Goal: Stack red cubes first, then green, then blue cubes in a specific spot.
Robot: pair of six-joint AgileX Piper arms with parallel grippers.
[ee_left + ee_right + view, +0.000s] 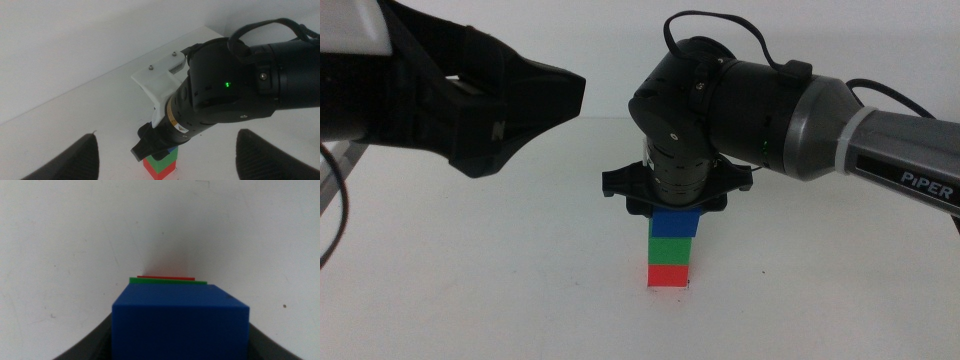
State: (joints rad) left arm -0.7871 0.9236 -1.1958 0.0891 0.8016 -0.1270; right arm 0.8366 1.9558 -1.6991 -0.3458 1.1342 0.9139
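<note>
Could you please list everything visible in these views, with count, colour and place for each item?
red cube: one, red, on the table at the bottom of the stack.
green cube: one, green, resting on the red cube.
blue cube: one, dark blue, on top of the green cube, between the right gripper's jaws.
table: one, white, under the stack.
right gripper: one, black, reaching in from the right and pointing down over the stack, shut on the blue cube.
left gripper: one, black, raised above the table to the left of the stack, jaws open and holding nothing.
</note>
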